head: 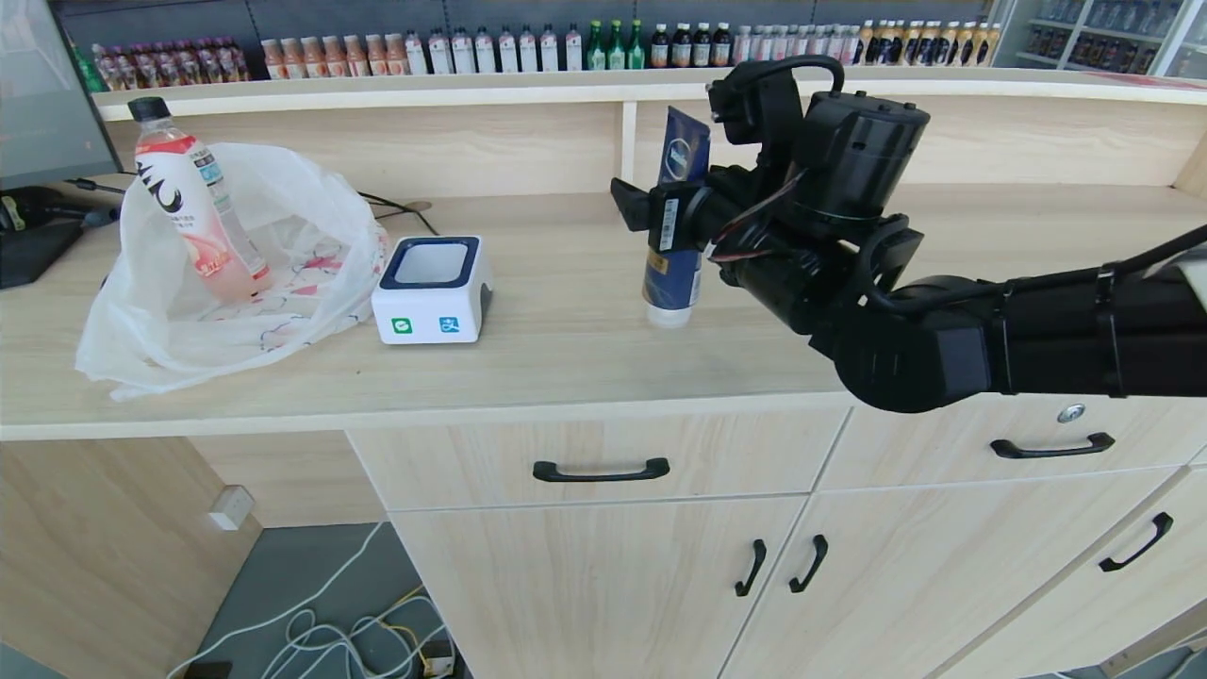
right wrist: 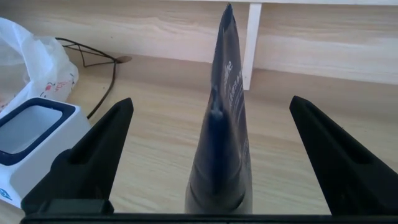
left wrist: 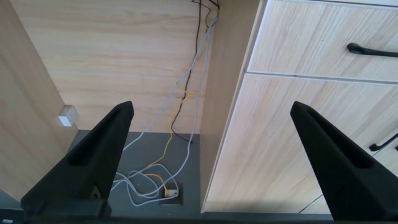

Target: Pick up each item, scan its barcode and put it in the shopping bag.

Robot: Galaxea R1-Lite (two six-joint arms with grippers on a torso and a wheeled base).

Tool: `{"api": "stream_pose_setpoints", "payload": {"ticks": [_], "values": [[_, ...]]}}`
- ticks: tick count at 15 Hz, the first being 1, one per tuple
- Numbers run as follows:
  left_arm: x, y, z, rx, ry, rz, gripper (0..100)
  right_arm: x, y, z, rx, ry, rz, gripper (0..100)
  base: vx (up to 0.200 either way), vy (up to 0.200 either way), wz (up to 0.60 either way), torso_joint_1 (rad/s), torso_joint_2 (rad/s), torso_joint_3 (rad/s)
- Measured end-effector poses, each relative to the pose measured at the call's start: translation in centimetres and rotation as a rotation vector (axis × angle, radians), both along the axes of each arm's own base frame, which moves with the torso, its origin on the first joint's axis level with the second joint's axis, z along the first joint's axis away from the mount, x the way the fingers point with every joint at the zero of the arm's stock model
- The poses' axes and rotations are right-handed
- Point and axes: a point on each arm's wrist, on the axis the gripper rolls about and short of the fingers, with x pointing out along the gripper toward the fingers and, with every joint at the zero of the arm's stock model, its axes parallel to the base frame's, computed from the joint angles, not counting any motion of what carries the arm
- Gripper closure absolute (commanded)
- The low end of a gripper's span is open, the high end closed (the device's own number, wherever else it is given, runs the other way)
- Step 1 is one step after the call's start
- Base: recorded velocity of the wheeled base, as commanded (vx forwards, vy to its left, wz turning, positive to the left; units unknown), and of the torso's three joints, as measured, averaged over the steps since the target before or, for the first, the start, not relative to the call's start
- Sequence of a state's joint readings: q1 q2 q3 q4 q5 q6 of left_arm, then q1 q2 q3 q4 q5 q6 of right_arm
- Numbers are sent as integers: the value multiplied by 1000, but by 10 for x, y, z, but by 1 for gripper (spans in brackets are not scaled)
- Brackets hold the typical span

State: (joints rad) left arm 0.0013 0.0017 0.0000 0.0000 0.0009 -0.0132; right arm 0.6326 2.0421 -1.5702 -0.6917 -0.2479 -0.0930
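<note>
Currently tube (head: 671,278) stands upright inside wide-open right claw (right wrist: 211,102), prob. w/o contact.

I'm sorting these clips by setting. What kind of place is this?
Most likely a shop checkout, perhaps a mock one: rows of bottled drinks line the shelf behind, a small scanner box sits on the wooden counter, and a plastic shopping bag lies beside it.
</note>
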Motion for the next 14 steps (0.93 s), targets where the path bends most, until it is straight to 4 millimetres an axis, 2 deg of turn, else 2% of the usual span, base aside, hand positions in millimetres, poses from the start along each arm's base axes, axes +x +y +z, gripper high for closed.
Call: {"api": "stream_pose_setpoints", "payload": {"ticks": [14], "values": [[0,0,0,0,0,0,0,13,7,-24,20,62,-37,0,0,0,0,0,0,0]]}}
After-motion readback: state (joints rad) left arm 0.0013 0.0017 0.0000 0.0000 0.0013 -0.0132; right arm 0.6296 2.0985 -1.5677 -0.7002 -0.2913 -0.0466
